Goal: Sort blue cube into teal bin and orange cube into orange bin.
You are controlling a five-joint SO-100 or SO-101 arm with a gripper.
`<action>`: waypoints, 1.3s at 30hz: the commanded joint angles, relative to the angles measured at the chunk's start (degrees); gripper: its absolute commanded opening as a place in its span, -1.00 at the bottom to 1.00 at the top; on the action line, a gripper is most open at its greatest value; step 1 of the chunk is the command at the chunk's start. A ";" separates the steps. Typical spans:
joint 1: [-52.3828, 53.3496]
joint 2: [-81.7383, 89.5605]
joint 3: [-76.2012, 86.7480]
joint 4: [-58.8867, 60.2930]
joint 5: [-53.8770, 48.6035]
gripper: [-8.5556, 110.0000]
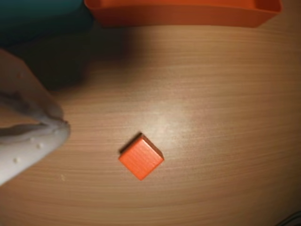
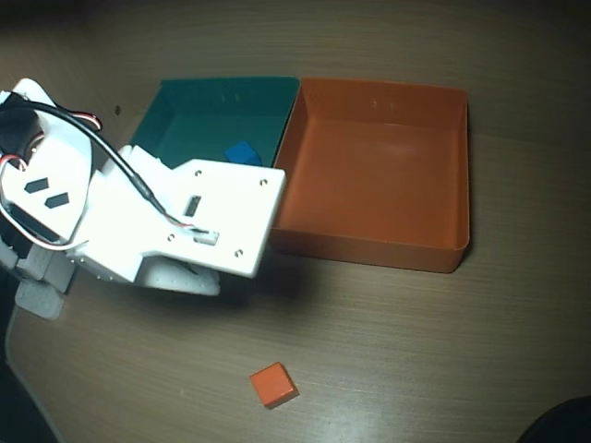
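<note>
Two bins side by side, blue cube (image 2: 243, 152) in teal bin (image 2: 185, 111), orange cube (image 1: 141, 157) alone on table (image 1: 211, 94), gripper (image 1: 42, 129) empty, shut.

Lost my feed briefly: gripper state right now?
Gripper: holding nothing; it is shut. The orange cube lies free on the table.

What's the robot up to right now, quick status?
Gripper empty, jaws look shut. Blue cube in teal bin. Orange cube on table, orange bin empty. Path clear.
</note>
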State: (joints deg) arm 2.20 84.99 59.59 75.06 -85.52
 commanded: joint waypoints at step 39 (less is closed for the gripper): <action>10.81 -25.22 -19.60 -7.65 -53.17 -0.60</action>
State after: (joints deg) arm 12.74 57.83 44.12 68.12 -137.99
